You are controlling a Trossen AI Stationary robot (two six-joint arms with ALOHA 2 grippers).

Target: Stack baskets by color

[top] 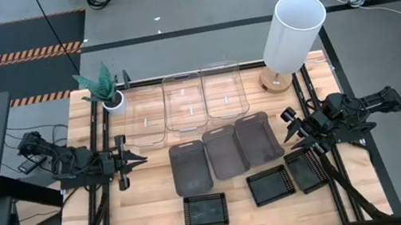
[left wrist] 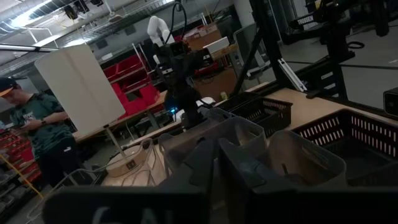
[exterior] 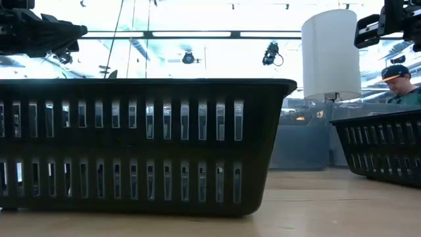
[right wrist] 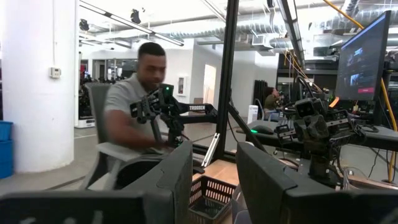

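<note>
Nine baskets lie on the wooden desk (top: 151,209), all mouth up and none stacked. Three clear baskets (top: 186,105) sit side by side in the far row, each with its long axis running from the near edge toward the far edge. Just in front of them three smoky grey baskets (top: 225,153) form a second row, long axes the same way, the row slanting slightly so that the left one lies nearest the front. Nearer still are three black mesh baskets: one (top: 205,210) alone at the centre front, one (top: 269,185) to its right and a third (top: 305,170) beside that, both turned a little askew. Every basket looks empty.

The left gripper (top: 132,161) hangs above the desk's left side, pointing toward the grey row, its jaws nearly pressed together with nothing between them. The right gripper (top: 291,125) hangs at the right side near the rightmost grey basket, its jaws apart and holding nothing.

A white cylindrical lamp (top: 293,33) stands at the far right corner and a small potted plant (top: 107,91) at the far left.
</note>
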